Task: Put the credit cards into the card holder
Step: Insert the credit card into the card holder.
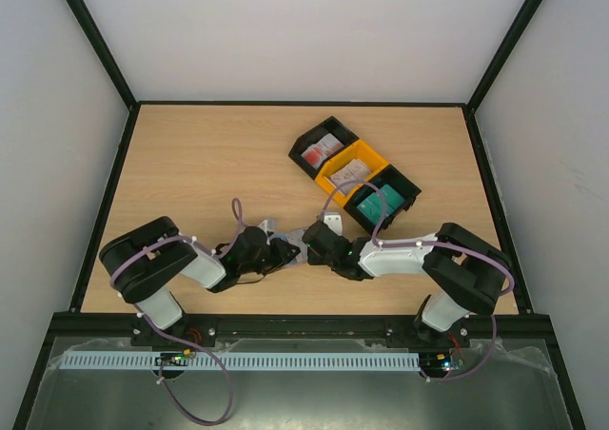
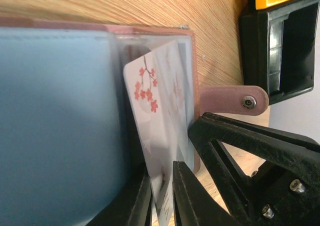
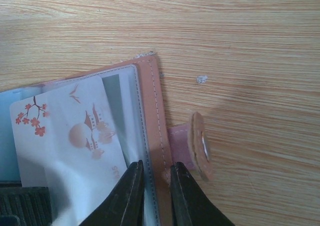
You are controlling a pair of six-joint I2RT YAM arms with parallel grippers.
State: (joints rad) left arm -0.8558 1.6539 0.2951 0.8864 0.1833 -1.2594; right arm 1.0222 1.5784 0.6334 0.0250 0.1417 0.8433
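So the wooden counter (image 1: pixel 209 164) takes up most of the overhead shot, with both arms folded in toward each other at the near middle. Further back and to the right there's a diagonal row of three trays touching each other: a black tray (image 1: pixel 322 147), a yellow tray (image 1: pixel 354 170) and a second black tray (image 1: pixel 383 200). The spare credit cards (image 1: pixel 379 202) sit in them, red-marked white ones in the far tray, pale ones in the yellow, teal in the nearest.

The card holder (image 2: pixel 55 111) lies open on the counter right between the two arms, blue-grey inside facing up and the brown edge along the right.

A white credit card (image 2: pixel 160 101) with red blossoms is partway into a clear pocket on the right-hand page, as far as I can tell.

The holder's brown strap (image 2: pixel 225 100), with its metal snap (image 2: pixel 248 102), sticks out over the wood.

The right pincer (image 3: pixel 156 167) is clamped on the holder's brown stitched edge, just beside the strap. The left pincer (image 2: pixel 161 186) has its fingers close on either side of the card's near edge. Honestly can't tell if it's actually pinching it.
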